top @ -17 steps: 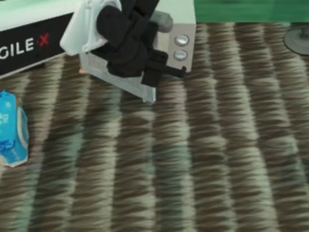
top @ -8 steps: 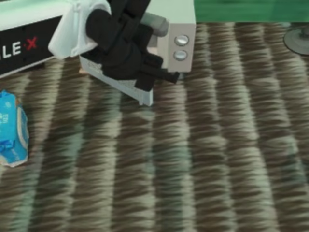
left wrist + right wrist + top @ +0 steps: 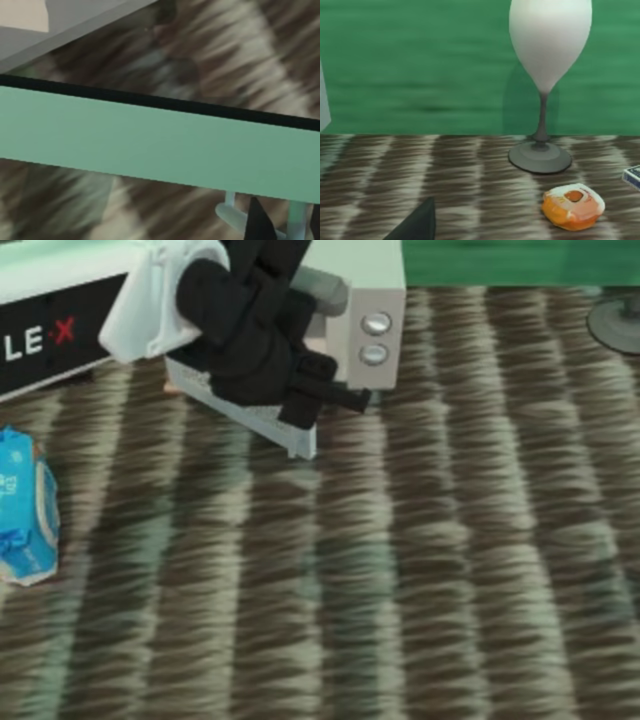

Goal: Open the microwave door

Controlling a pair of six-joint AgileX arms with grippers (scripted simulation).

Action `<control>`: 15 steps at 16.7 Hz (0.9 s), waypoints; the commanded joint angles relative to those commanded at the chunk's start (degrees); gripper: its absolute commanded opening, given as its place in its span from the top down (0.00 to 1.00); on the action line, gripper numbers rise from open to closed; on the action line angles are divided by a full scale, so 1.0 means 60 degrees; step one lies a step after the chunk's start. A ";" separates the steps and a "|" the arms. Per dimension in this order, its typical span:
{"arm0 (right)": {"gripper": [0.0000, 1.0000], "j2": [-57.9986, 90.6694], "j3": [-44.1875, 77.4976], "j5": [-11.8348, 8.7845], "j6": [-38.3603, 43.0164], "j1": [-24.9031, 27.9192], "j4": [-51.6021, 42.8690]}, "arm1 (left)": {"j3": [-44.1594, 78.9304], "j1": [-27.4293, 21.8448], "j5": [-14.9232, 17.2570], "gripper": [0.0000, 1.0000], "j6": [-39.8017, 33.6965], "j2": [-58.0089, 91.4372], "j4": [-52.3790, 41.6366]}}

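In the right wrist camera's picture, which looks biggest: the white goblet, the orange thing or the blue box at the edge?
1. The white goblet, by far.
2. The orange packet.
3. The blue box, but the frame crops it, so its rank is unsure.

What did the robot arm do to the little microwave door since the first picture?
The left pincer pulled the microwave door a bit wider: its free corner swung toward the top view's left and slightly away from the microwave, mostly in the first half second. Since then almost nothing moved. The microwave, its knobs, the blue packet and the glass's base stayed put.
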 joint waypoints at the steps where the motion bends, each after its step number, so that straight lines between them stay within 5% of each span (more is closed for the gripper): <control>1: 0.00 0.0000 0.0000 0.0000 0.0000 0.0000 0.0000 | 0.0000 0.0000 0.0000 1.00 0.0000 0.0000 0.0000; 15: 0.00 0.0000 0.0000 0.0000 0.0000 0.0000 0.0000 | -0.0193 0.0011 0.0245 1.00 0.0251 -0.0159 0.0044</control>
